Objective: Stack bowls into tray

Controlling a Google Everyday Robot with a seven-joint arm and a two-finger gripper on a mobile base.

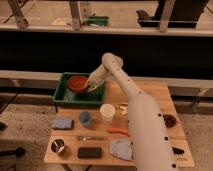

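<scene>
The green tray (62, 95) stands at the back left of the wooden table. The red-orange bowl (77, 83) sits inside it. My gripper (92, 86) is over the tray at the bowl's right rim, at the end of my white arm (135, 115). The dark purple bowl is not in view; whether it lies under the red-orange one or behind the gripper cannot be told.
In front of the tray stand a white paper cup (107, 112) and a small blue cup (85, 118). A blue sponge (62, 123), a metal cup (59, 146), a dark block (90, 152), a grey cloth (121, 148) and an orange carrot-like item (119, 131) lie nearer the front edge.
</scene>
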